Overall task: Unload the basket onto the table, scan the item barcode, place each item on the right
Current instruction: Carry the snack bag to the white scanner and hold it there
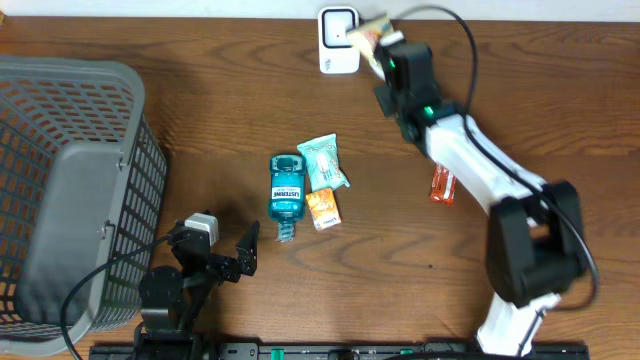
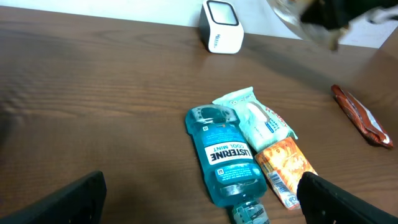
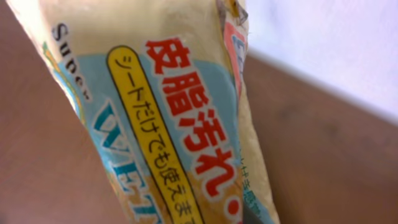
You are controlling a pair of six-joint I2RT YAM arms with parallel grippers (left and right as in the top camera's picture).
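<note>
Holding the yellow wipes packet (image 1: pixel 366 38) right up beside the scanner (image 1: pixel 339 40), the right jaws are clenched on it, so I'd say we're at the actual scan step. Pickup and carry look done. I can't tell if the read has gone through. The wrist cam only shows the printed front (image 3: pixel 174 124), no barcode in sight, so it may need a twist toward the scanner.

Further out from the scanner, toward the robot, a Listerine bottle (image 1: pixel 286 190), a teal pack (image 1: pixel 324 162) and an orange packet (image 1: pixel 323 208) lie bunched together on the worktop. A red wrapper (image 1: pixel 443 185) sits off to the scanner's right, under the right arm (image 1: pixel 470 150). The basket (image 1: pixel 40 150) is well away to its left. The left jaws are released, holding nothing, parked far from the scanner. Nothing blocks the scanner.
</note>
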